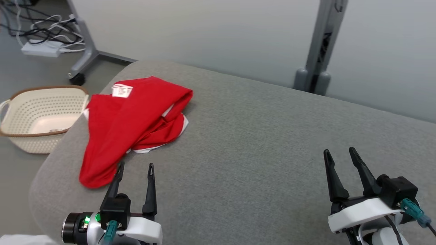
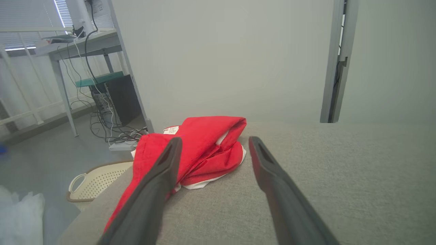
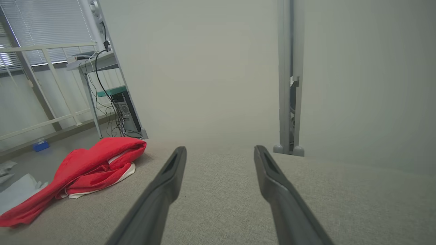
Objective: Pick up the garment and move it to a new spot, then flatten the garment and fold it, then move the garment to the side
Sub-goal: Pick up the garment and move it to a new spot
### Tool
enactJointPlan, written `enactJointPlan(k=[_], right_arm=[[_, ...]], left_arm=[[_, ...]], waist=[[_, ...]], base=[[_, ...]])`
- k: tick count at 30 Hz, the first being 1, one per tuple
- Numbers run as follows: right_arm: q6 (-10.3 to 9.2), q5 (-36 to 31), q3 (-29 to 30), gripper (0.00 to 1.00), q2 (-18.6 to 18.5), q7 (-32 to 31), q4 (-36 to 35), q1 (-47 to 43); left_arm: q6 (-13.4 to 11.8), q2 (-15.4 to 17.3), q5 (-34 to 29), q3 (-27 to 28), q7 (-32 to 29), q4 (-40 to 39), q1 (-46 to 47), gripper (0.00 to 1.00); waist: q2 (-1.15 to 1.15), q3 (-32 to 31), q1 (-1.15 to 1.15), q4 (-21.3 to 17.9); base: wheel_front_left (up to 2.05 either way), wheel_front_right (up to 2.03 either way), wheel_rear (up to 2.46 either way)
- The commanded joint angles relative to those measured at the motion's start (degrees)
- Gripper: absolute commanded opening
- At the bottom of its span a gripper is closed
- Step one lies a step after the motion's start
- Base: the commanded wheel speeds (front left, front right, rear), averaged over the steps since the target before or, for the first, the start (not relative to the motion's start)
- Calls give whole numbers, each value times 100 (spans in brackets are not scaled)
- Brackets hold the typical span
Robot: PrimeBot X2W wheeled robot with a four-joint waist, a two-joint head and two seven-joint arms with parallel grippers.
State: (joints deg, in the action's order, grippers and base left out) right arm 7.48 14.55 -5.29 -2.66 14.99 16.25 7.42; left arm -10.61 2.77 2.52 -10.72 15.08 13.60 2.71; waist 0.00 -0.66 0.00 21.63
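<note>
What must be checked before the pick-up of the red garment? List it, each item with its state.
1. State of left claw: open, empty, ok.
2. State of right claw: open, empty, ok.
3. Place of red garment: close ahead of left claw, ok.
4. Garment flat: not ok, bunched.
5. Bare grey cushion for the new spot: ok.
6. Garment clear of the cushion's edge by the basket: cannot tell.
</note>
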Motion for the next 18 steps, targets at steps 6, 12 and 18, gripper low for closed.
enactJointPlan(k=[6, 12, 18], right_arm=[[3, -93, -246, 100, -48, 34, -8, 132], [3, -159, -567, 100, -46, 34, 149, 435], [3, -112, -819, 100, -48, 34, 308, 618]], left_arm=[[-36, 29, -67, 181, 9, -121, -97, 100], [-182, 26, 12, 365, 9, -322, -227, 100], [-307, 21, 115, 437, 9, -441, -235, 100]], waist=[[0, 79, 0, 773], [0, 225, 0, 866], [0, 285, 0, 901]], base=[[0, 0, 0], [0, 0, 0], [0, 0, 0]])
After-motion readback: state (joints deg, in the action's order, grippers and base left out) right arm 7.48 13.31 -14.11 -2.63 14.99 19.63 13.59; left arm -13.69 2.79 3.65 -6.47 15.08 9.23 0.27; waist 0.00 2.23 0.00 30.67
